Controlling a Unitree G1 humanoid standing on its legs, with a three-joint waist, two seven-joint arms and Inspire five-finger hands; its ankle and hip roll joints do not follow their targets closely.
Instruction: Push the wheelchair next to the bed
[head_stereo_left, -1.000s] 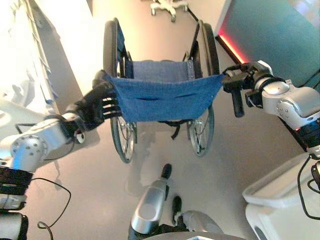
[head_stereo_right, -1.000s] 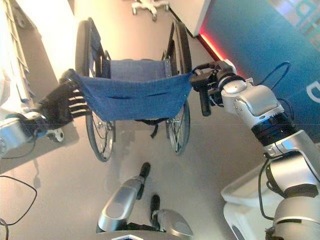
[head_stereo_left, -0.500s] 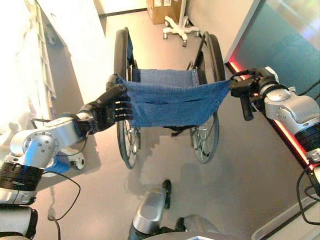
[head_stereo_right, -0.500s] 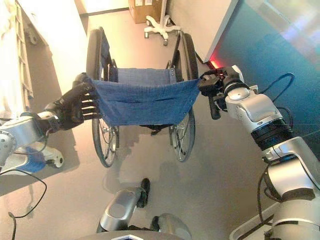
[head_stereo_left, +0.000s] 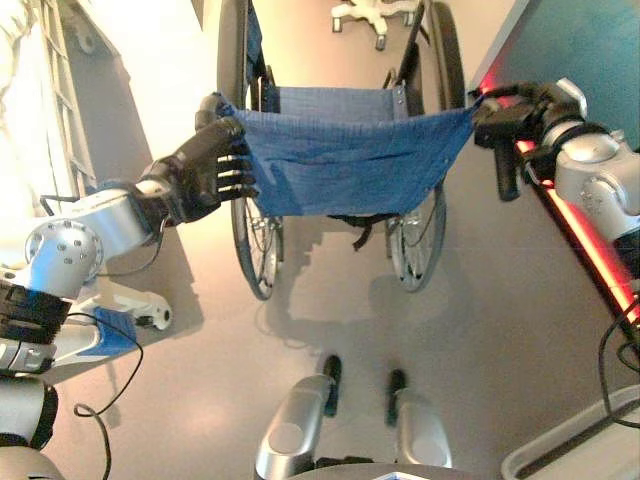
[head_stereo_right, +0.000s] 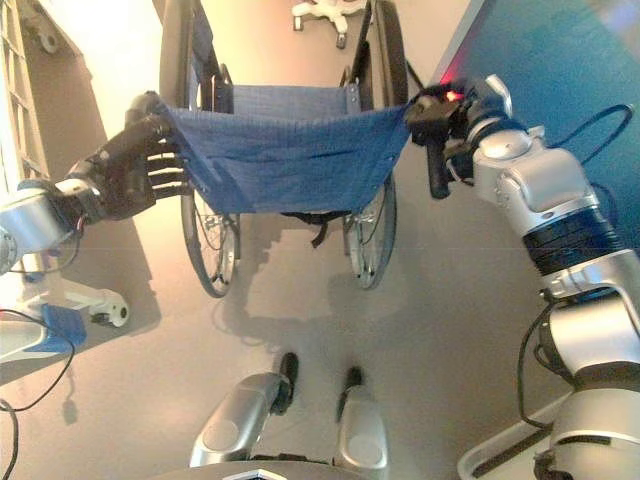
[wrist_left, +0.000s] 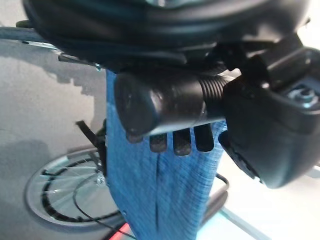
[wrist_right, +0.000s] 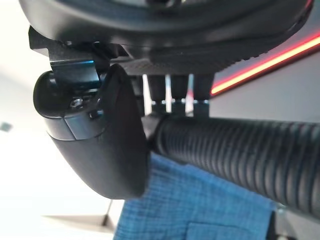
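The wheelchair stands straight ahead, its blue cloth backrest (head_stereo_left: 345, 160) stretched between two push handles and its big wheels (head_stereo_left: 250, 240) on the grey floor. My left hand (head_stereo_left: 205, 170) is shut on the left push handle (wrist_left: 160, 105), fingers curled under it against the cloth. At the other side my right hand (head_stereo_left: 510, 110) is shut on the ribbed right push handle (wrist_right: 235, 145). The white bed (head_stereo_left: 55, 90) runs along the left, a short way from the chair's left wheel.
A blue wall panel with a red light strip (head_stereo_left: 580, 250) runs close along the right side. A white star-shaped stand base (head_stereo_left: 375, 12) lies ahead of the chair. A white and blue device (head_stereo_left: 115, 325) sits on the floor at left; a white tub rim (head_stereo_left: 580, 450) at lower right.
The view has shifted as I walk. The wheelchair has rolled ahead towards the stand base and closer to the red-lit wall. Both hands have stayed shut on the handles.
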